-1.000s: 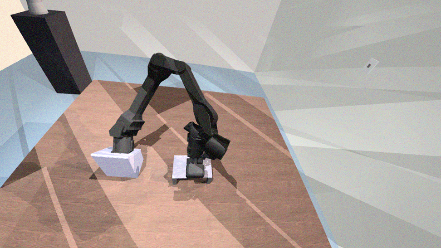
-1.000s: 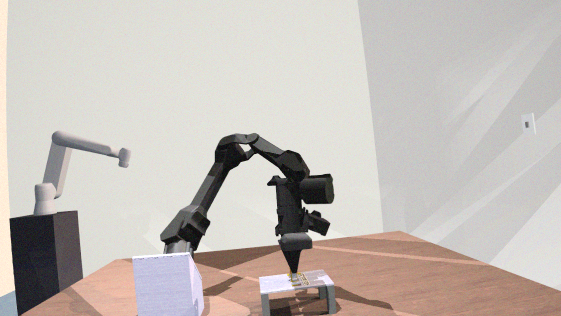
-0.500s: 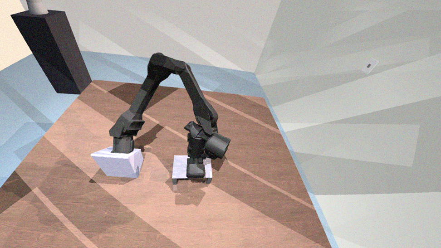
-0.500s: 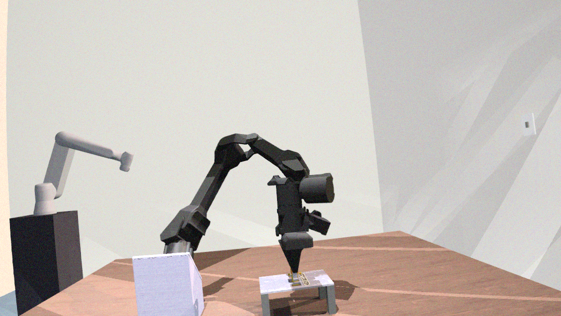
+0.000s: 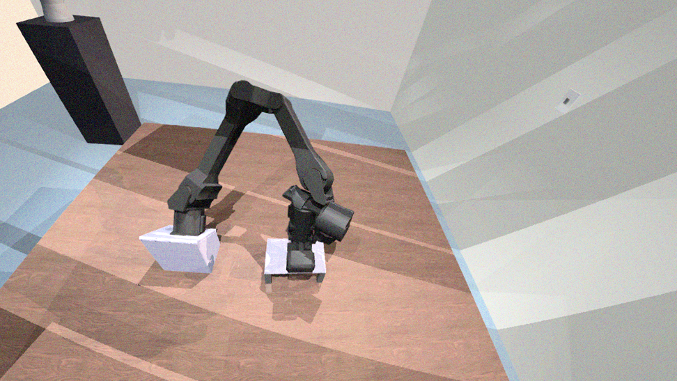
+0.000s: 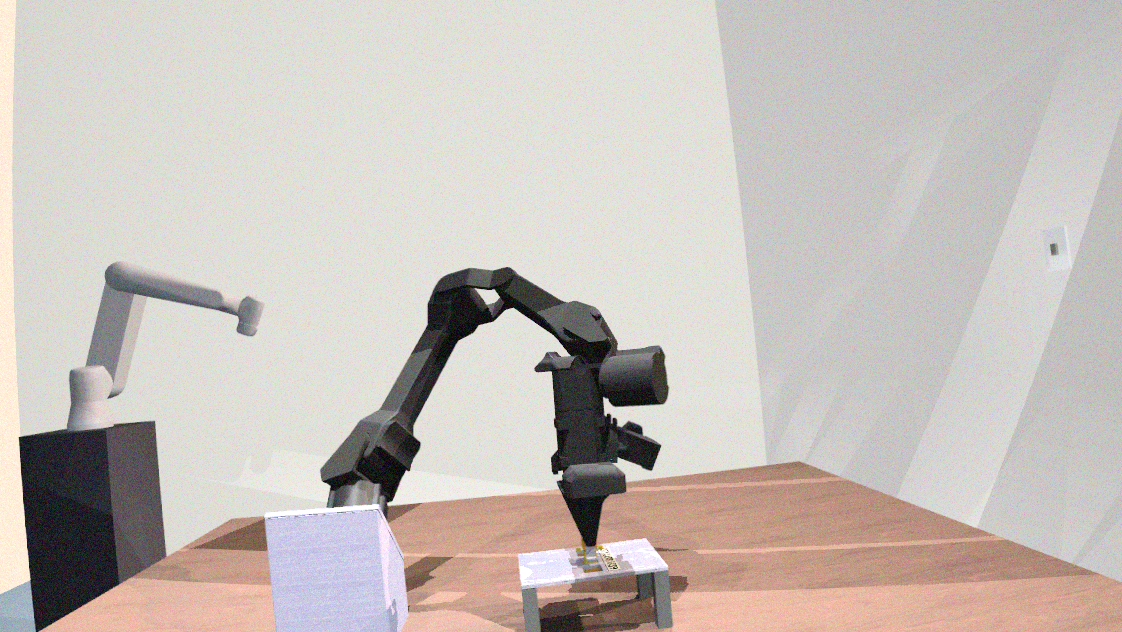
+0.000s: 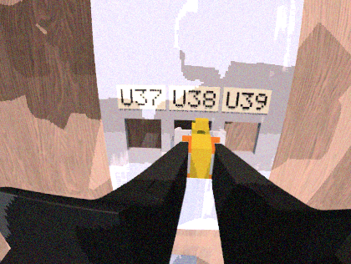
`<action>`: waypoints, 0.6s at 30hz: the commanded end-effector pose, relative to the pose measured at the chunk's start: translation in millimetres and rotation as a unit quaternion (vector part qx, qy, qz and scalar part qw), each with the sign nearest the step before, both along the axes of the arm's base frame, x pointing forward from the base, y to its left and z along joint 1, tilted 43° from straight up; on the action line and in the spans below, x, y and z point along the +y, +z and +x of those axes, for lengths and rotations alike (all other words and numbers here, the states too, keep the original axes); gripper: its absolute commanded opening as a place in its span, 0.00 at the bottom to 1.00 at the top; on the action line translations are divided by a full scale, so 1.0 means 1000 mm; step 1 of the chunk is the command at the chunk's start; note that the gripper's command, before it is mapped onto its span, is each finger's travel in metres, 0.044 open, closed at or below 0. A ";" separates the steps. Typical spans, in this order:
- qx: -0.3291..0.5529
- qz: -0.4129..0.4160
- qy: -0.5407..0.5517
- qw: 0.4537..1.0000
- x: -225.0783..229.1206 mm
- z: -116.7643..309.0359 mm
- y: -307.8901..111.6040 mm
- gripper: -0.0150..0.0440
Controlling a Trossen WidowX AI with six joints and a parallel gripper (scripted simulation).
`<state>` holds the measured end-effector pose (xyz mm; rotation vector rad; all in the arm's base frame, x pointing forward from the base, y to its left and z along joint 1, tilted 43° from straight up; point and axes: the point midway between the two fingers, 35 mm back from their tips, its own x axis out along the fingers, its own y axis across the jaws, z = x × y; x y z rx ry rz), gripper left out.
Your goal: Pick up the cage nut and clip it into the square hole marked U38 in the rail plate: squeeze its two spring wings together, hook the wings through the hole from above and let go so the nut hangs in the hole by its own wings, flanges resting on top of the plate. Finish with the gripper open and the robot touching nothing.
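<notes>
The cage nut (image 7: 200, 154), yellow with orange parts and pale flanges, is between the fingertips in the wrist view. My gripper (image 7: 200, 151) (image 6: 588, 543) points down and is shut on it, over the rail plate (image 7: 138, 50) (image 6: 541, 566) (image 5: 275, 255). The nut is at the square hole marked U38 (image 7: 180, 124) and covers most of it; only the hole's dark far part shows. Whether the wings are inside the hole, and whether the flanges touch the plate, I cannot tell. In the top view the gripper hides the nut.
The square holes U37 (image 7: 144, 134) and U39 (image 7: 242, 135) lie on either side of U38. The plate stands on grey legs (image 6: 662, 600) on the wooden table (image 5: 374, 312) (image 6: 785, 541). The arm's white base block (image 5: 182, 254) (image 6: 325, 565) stands to the left of the plate.
</notes>
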<state>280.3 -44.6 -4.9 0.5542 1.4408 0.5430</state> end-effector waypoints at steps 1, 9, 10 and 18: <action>0.001 -0.006 -0.002 1.000 0.000 0.000 0.000 0.31; 0.001 -0.007 -0.002 1.000 0.001 0.000 0.000 0.31; 0.001 -0.008 -0.002 1.000 0.001 0.000 0.000 0.31; 0.001 -0.012 -0.002 1.000 0.001 -0.001 0.000 0.31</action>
